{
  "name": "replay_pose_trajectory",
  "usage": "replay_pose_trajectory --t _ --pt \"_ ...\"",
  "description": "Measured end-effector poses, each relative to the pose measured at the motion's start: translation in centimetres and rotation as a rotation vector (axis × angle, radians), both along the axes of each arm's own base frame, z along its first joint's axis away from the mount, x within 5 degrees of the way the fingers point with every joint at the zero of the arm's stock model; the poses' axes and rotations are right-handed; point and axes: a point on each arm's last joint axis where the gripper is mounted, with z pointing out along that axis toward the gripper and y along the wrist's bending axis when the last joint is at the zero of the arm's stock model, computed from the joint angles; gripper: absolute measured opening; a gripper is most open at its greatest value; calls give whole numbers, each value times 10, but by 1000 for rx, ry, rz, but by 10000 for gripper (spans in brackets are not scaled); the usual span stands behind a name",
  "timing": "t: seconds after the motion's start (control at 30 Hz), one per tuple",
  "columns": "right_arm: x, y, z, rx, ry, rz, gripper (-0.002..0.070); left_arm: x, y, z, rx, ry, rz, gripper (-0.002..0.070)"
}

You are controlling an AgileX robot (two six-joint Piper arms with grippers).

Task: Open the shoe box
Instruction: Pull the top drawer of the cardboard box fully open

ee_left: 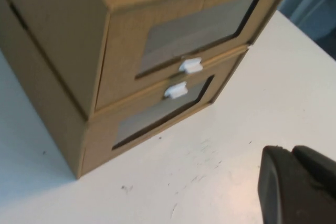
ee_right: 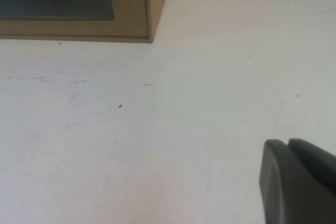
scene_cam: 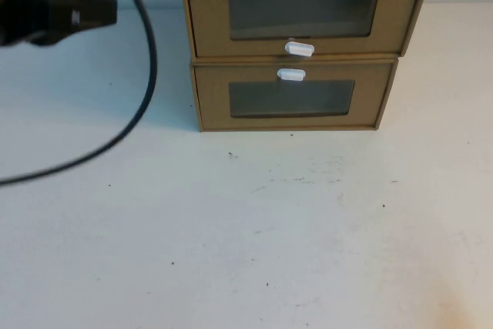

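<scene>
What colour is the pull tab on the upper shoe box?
White. The pull tab shows best in the high view, against the brown shoe box.

The two stacked shoe boxes (scene_cam: 209, 28) look like brown cardboard, dull and a bit rough, like thick paper. Each front has a window (scene_cam: 302, 11) of see-through plastic, smooth and cloudy. The little handles (scene_cam: 299, 48) are white plastic, smooth with a small shine. The table (scene_cam: 246, 236) is white and dull, with thin grey scuffs and tiny dark specks. The cable (scene_cam: 152, 59) is black and smooth, like rubber. My left gripper (scene_cam: 108, 11), up at the far left beside the boxes, and my right gripper (ee_right: 294, 182), low over bare table by a box corner, are black, dull, hard plastic, with the fingers pressed together.
</scene>
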Motion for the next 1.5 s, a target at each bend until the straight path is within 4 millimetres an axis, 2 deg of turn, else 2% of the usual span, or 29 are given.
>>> replay_pose_trajectory --t 0.1,0.3,0.5,0.63,0.83,1.03,1.3,1.5 --pt "0 0 0 0 0 0 -14 32 -7 16 -19 13 -75 -4" --pt "0 0 0 0 0 0 -13 93 -21 37 -37 3 -165 -4" --pt "0 0 0 1 0 0 -14 133 -61 47 -65 -39 -259 -4" --pt "0 0 0 1 0 0 -14 154 -90 44 -101 -58 -300 -4" --pt "0 0 0 4 0 0 -14 176 -115 17 -115 -12 -323 -4" --pt "0 0 0 4 0 0 -13 193 -124 -14 -94 51 -323 -4" --pt "0 0 0 8 0 1 -14 202 -124 -27 -52 67 -287 -4" --pt "0 0 0 8 0 1 -14 205 -122 -27 -32 45 -256 -4"
